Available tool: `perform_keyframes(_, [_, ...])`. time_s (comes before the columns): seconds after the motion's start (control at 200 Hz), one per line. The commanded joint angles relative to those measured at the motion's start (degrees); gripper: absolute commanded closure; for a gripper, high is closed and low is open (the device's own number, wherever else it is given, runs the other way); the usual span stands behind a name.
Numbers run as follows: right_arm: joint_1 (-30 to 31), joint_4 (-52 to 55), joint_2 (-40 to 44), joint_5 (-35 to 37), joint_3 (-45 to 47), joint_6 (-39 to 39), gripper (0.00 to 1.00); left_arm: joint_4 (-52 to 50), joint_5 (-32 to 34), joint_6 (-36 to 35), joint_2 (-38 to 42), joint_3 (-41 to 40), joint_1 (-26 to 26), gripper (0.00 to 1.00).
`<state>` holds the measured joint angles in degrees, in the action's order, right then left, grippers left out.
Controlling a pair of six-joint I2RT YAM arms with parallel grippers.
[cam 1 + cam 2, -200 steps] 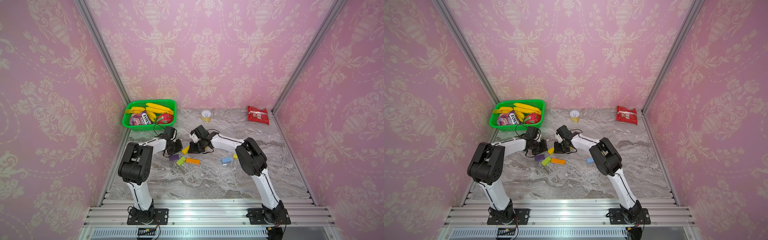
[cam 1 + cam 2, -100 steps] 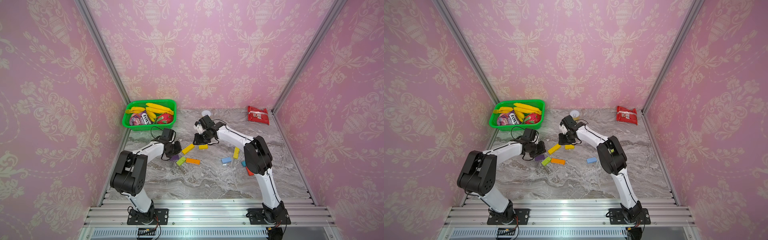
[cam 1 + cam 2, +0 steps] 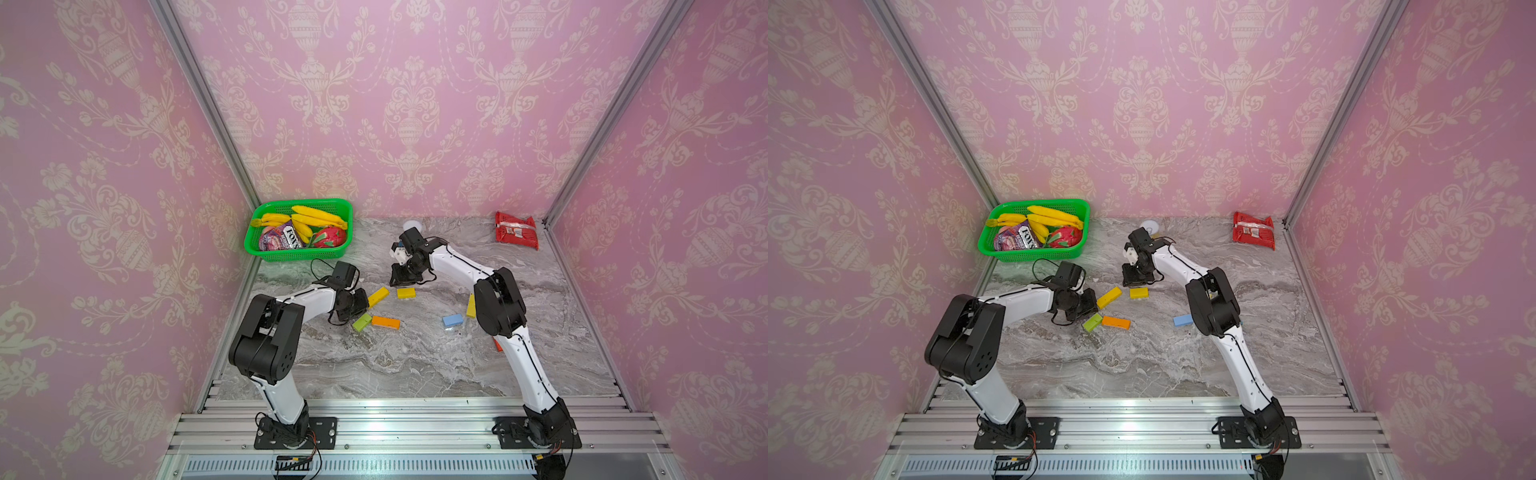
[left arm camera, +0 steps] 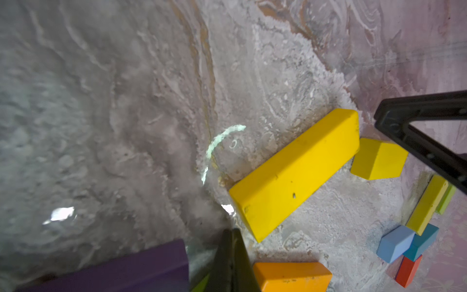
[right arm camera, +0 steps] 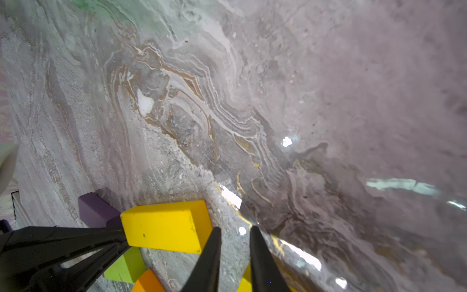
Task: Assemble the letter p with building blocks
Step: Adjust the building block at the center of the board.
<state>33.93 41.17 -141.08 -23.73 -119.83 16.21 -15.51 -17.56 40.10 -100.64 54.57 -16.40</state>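
In both top views a long yellow block (image 3: 378, 296) (image 3: 1109, 297) and a short yellow block (image 3: 406, 293) (image 3: 1138, 293) lie mid-table. A lime block (image 3: 361, 322), an orange block (image 3: 385, 322) and a light blue block (image 3: 452, 320) lie nearer the front. My left gripper (image 3: 365, 301) (image 4: 231, 232) is shut and empty, its tip by the long yellow block's (image 4: 295, 174) end, between the purple block (image 4: 113, 268) and the orange block (image 4: 290, 275). My right gripper (image 3: 401, 277) (image 5: 235, 231) hovers over the short yellow block's far side, jaws narrowly open with bare table between the tips.
A green basket (image 3: 266, 255) with bananas and snacks stands at the back left. A red snack packet (image 3: 516, 230) lies at the back right, a small white cup (image 3: 411, 225) behind the right wrist. Teal (image 4: 422, 242) and red (image 4: 408, 270) blocks lie beside the right arm.
The right gripper swung back from the block cluster, and the short yellow block now lies apart from the long one. The left gripper moved slightly toward the front and covers the purple block in the top views.
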Motion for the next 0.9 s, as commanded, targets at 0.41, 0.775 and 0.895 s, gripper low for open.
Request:
perform_keyframes(0.41, [2.7,-2.8,1.2,-2.8,5.2,3.1,0.77,-0.7,3.3,-0.3,-9.1,7.6,-0.1,1.0])
perform_keyframes(0.775, [5.2,-5.8,1.1,-3.8,5.4,10.2,0.77,0.6,1.2,-1.9,-10.1,7.3,5.0,1.0])
perform_keyframes(0.895, [6.3,-4.9,0.4,-3.7,3.9,10.4,0.77,-0.3,0.2,-3.3,-10.7,7.7,6.6,1.0])
